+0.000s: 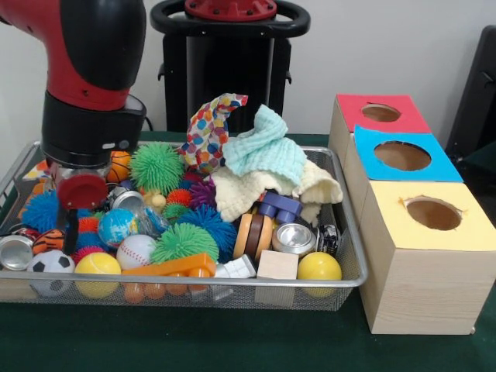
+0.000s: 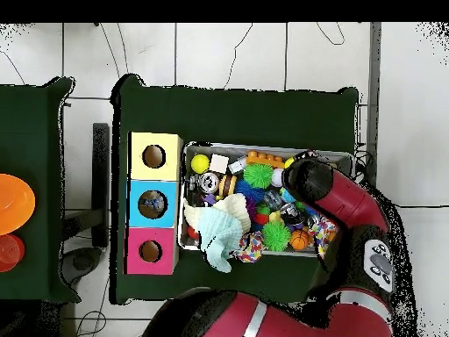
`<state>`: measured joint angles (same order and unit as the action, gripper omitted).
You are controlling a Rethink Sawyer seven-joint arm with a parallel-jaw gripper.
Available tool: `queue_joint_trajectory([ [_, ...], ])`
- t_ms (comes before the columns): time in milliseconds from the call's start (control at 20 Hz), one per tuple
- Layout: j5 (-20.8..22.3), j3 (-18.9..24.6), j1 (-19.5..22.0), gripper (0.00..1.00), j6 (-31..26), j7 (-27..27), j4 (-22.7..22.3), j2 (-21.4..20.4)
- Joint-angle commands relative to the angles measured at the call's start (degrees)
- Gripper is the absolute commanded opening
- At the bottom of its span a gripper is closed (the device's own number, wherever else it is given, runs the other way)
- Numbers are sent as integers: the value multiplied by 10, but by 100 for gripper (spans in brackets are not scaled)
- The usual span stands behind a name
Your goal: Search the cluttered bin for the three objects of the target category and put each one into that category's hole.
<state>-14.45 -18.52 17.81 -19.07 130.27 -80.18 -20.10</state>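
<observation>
The arm's wrist [image 1: 81,167] stands low over the left end of the wire bin [image 1: 345,280] in the front view. A dark finger-like part hangs just below it among the balls, and the pincer is released, but its tips are buried in clutter, so what it touches cannot be told. In the overhead view the arm [image 2: 329,189] covers that same end of the bin [image 2: 186,175].

Which category is the target cannot be read from the frames. Round toys crowd the left half: a baseball [image 1: 136,251], a yellow ball [image 1: 97,265], a soccer ball [image 1: 49,265], a globe ball [image 1: 117,226] and a green spiky ball [image 1: 155,167]. These have no long axis. An orange plastic toy brick lies lengthwise left to right along the near rim.

Cloths obstruct the far right: a teal cloth [image 1: 267,147] over a cream cloth [image 1: 240,190], with a patterned cloth [image 1: 209,128] standing upright behind. A metal can [image 1: 294,239], a wooden block [image 1: 277,265] and a second yellow ball [image 1: 318,267] sit near right.

Right of the bin stand three boxes with holes: red [image 1: 380,113] farthest, blue [image 1: 401,155] in the middle, yellow [image 1: 432,213] nearest.
</observation>
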Motion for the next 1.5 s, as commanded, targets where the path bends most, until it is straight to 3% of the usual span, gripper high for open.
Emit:
queue_joint_trajectory([
  [50,4,65,40,100,-27,43,-95,-19],
  [300,17,86,57,100,12,39,-153,-37],
  [450,19,97,62,100,30,44,-166,-34],
  [1000,-32,117,29,100,20,98,-123,2],
  [1500,-45,112,17,100,15,97,-99,22],
])
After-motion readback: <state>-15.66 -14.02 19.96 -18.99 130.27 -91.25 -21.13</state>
